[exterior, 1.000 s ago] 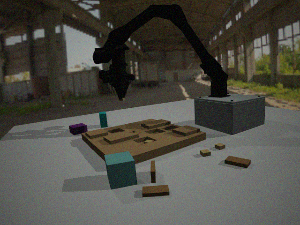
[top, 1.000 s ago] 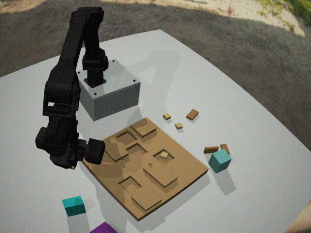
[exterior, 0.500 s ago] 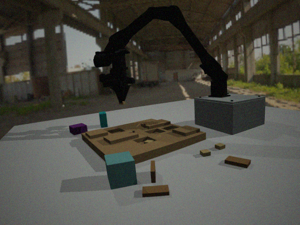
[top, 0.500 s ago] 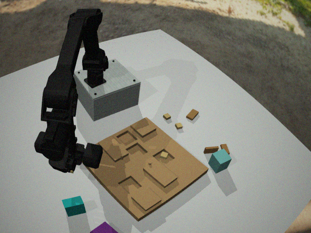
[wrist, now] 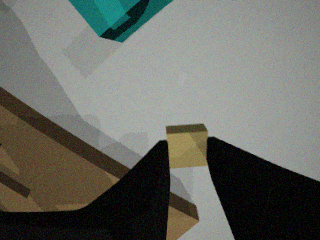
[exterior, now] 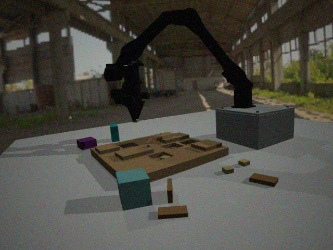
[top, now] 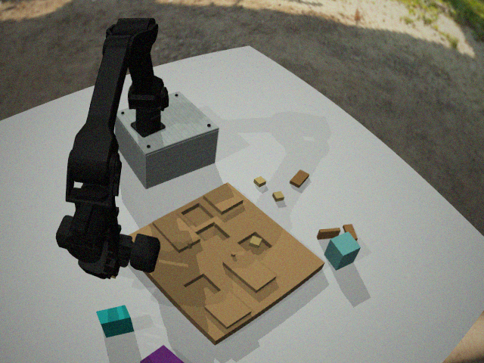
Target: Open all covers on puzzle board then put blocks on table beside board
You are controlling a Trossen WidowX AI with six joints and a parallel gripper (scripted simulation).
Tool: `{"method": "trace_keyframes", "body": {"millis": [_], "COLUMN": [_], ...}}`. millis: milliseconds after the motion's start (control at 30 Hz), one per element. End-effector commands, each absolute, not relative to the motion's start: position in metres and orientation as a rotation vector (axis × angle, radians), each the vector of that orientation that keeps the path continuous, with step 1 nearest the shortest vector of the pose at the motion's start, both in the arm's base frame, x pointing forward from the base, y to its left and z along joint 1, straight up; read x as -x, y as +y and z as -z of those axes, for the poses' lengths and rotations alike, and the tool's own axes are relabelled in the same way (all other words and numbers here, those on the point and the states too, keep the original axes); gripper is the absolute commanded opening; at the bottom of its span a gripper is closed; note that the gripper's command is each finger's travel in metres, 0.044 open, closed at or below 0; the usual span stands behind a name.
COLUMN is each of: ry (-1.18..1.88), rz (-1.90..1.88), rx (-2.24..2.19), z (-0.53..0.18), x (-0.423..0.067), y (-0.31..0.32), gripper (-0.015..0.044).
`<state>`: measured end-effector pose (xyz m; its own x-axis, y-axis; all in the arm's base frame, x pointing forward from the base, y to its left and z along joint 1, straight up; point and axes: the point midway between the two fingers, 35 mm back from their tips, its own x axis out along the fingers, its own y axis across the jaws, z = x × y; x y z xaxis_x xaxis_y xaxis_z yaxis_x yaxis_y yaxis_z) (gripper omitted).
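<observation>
While one small tan block (top: 255,240) sits in a well at the flat brown wooden puzzle board's (top: 296,255) three o'clock, the black gripper (wrist: 188,160) hangs beyond nine o'clock, clamped on another small tan cube (wrist: 187,146); the covers look open.

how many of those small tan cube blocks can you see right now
4. One small tan cube block is pinched in the gripper above the table. One sits in a well on the brown puzzle board. Two lie on the table beyond the board. Others could be hidden.
</observation>
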<state>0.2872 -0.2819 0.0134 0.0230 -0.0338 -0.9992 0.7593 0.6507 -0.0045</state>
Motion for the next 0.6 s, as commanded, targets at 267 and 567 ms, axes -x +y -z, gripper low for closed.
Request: {"method": "trace_keyframes", "body": {"millis": [267,567], "ry": [1.434,1.435], "rz": [0.681,0.681], "rx": [-0.651,-0.651], "z": [0.009,0.024], "x": [-0.287,-0.286], "y": [-0.282,-0.281], "gripper": [0.008,0.008]}}
